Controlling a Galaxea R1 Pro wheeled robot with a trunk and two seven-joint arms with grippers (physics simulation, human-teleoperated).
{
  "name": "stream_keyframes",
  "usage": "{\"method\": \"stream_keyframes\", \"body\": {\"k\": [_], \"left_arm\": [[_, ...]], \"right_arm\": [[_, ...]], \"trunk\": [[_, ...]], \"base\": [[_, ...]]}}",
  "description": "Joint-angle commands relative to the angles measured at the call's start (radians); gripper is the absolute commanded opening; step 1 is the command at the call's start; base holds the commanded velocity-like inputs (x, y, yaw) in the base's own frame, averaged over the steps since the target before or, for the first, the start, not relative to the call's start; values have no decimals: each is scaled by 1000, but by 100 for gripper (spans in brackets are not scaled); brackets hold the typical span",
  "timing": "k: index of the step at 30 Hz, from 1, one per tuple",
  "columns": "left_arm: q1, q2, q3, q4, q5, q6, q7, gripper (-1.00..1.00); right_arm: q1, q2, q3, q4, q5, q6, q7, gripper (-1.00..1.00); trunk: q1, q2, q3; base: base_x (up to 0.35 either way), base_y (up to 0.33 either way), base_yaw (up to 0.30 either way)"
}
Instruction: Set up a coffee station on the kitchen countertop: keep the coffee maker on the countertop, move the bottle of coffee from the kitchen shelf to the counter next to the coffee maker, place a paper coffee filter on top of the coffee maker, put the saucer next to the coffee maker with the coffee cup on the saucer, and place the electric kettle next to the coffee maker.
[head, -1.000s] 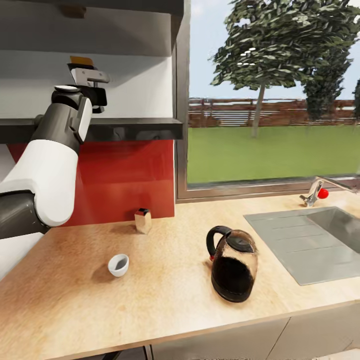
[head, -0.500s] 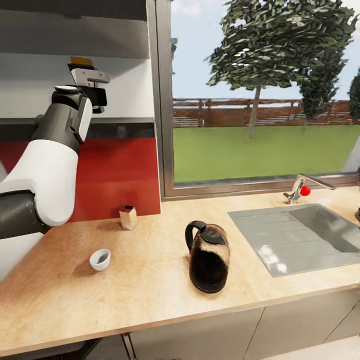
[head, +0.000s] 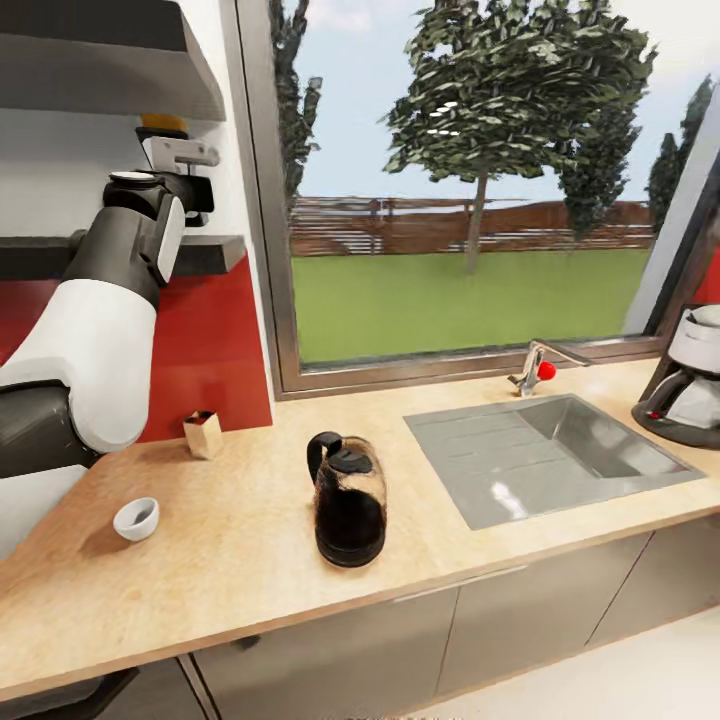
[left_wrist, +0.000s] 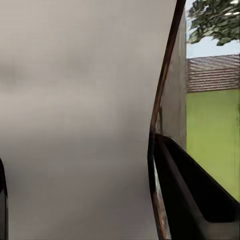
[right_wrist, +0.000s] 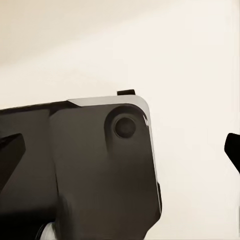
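Observation:
My left gripper (head: 178, 152) is raised beside the dark wall shelf (head: 205, 255), shut on the bottle of coffee, whose yellow top (head: 163, 122) pokes above it. In the left wrist view the pale bottle (left_wrist: 75, 100) spans the gap between the dark fingers (left_wrist: 185, 185). The dark glass electric kettle (head: 348, 500) stands mid-counter. A small white coffee cup (head: 135, 518) sits at the left. The coffee maker (head: 690, 390) is at the far right of the counter. In the right wrist view my right gripper (right_wrist: 122, 145) is open, over a dark part of the robot (right_wrist: 85, 170).
A steel sink (head: 540, 455) with a faucet (head: 535, 368) lies between the kettle and the coffee maker. A small wooden box (head: 203, 434) stands by the red backsplash. A large window runs behind the wooden countertop (head: 230, 590).
The head view has swung to the right: kettle, cup and shelf slide left in the picture and the coffee maker comes in. The left arm keeps its pose, holding the bottle.

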Motion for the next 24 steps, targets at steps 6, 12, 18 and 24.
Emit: {"method": "stream_keyframes", "body": {"k": [6,12,18,24], "left_arm": [[-1,-1,3,1,-2,2,-1,-100],[-1,-3,3,1,-1,2,-1,-100],[0,-6,4,9,1,1,-2,-100],[92,-50,3,-1,1,-13,-5,-100]], "right_arm": [[0,1,-5,-1,-2,-2,1,100],[0,1,-6,-1,-2,-2,2,100],[0,1,-6,-1,-2,-2,2,100],[0,1,-5,-1,-2,-2,2,100]], "trunk": [[1,-2,0],[1,-2,2],[1,-2,2],[1,-2,2]], "base": [[-99,-260,-290],[-99,-260,-291],[-99,-260,-292],[-94,-235,-295]]}}
